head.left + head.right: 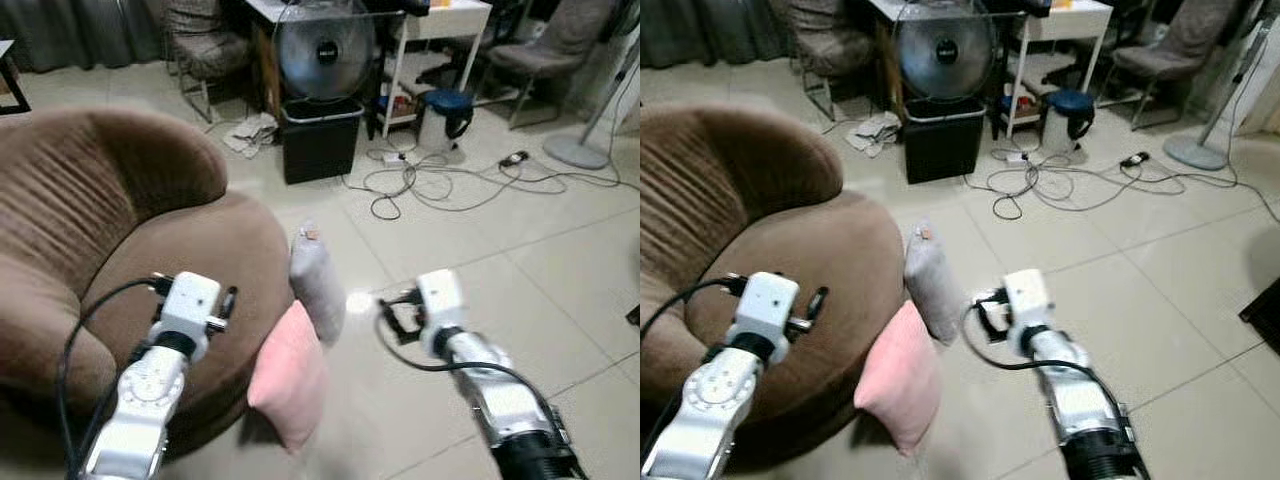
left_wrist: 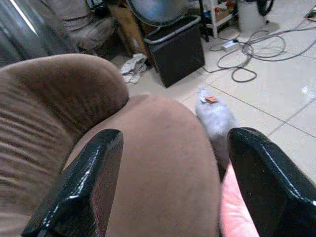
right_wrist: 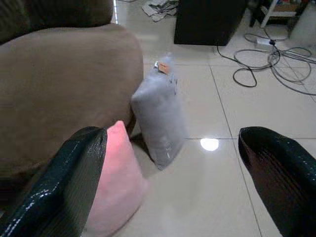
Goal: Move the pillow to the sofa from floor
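Grippers, 2, both raised and carrying nothing: left gripper (image 2: 168,182) hangs over the seat of the brown sofa (image 1: 150,260), jaws wide apart; right gripper (image 3: 177,182) hangs over bare floor tile, jaws likewise wide apart, aimed toward the cushions. Pillows, 2, both on the floor, propped on edge against the sofa's curved front: pink pillow (image 1: 290,375) nearer, grey pillow (image 1: 317,282) just behind it and touching or nearly touching it, a small orange tag at its top. Task sentence names 1 pillow without colour; risk 1, taking the wrong one. Risk 2, a grip closing near the contact line could catch both, or topple the grey one away from the sofa. Risk 3, soft filling gives under 2 thin fingers, so a shallow pinch at a corner may slip out during the lift. Beyond: black bin (image 1: 320,138) with fan (image 1: 325,50) above, loose cables (image 1: 450,180) across the tile, well apart from the pillows; a snag hazard only if the robot steps forward.
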Robot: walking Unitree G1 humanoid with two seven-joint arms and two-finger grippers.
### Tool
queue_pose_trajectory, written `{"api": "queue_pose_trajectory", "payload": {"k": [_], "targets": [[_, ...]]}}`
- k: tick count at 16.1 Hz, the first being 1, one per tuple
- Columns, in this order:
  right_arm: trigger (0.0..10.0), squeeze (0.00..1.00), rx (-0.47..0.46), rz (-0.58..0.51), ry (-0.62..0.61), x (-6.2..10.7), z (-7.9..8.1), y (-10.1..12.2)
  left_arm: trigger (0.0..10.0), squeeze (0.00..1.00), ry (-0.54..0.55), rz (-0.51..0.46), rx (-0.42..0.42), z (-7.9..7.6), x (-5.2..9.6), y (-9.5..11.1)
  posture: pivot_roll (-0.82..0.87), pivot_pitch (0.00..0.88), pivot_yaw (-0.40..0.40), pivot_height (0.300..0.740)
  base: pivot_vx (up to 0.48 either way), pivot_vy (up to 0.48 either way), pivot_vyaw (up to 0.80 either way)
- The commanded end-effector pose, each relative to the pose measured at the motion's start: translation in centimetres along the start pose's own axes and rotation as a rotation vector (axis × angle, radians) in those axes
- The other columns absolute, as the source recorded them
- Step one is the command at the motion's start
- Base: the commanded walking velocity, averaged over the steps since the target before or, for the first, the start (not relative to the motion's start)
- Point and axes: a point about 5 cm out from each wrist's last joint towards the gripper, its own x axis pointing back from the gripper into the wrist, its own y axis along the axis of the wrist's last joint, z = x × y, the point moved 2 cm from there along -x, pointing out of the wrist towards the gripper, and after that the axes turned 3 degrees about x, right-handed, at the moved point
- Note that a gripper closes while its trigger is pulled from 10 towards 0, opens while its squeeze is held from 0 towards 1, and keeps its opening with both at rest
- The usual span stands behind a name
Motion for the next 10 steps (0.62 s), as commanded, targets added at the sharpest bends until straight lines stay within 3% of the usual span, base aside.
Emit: {"api": "queue_pose_trajectory", "payload": {"k": [1, 2, 5, 10], "targets": [[10.0, 0.00, 0.017, -0.019, -0.023, 0.24, -1.11, 0.47, 10.0, 0.00, -0.017, -0.003, 0.002, -0.39, -0.11, 0.13, 0.13, 0.000, -0.015, 0.740, 0.251, 0.000, 0.00], [10.0, 0.00, 0.027, -0.019, -0.013, 0.26, -0.96, 0.46, 10.0, 0.00, -0.017, -0.003, 0.001, -0.36, -0.08, 0.11, 0.13, 0.000, -0.015, 0.740, 0.259, 0.000, 0.00], [10.0, 0.00, 0.018, -0.018, -0.016, 0.26, -0.74, 0.38, 10.0, 0.00, -0.019, -0.004, 0.000, -0.26, -0.05, 0.14, 0.14, 0.000, -0.012, 0.740, 0.260, 0.000, 0.69], [10.0, 0.00, -0.007, -0.014, -0.032, 0.32, -0.98, 0.22, 10.0, 0.00, -0.026, -0.009, -0.003, -0.24, -0.16, 0.26, 0.13, 0.000, -0.008, 0.740, 0.289, 0.000, 0.00]]}}
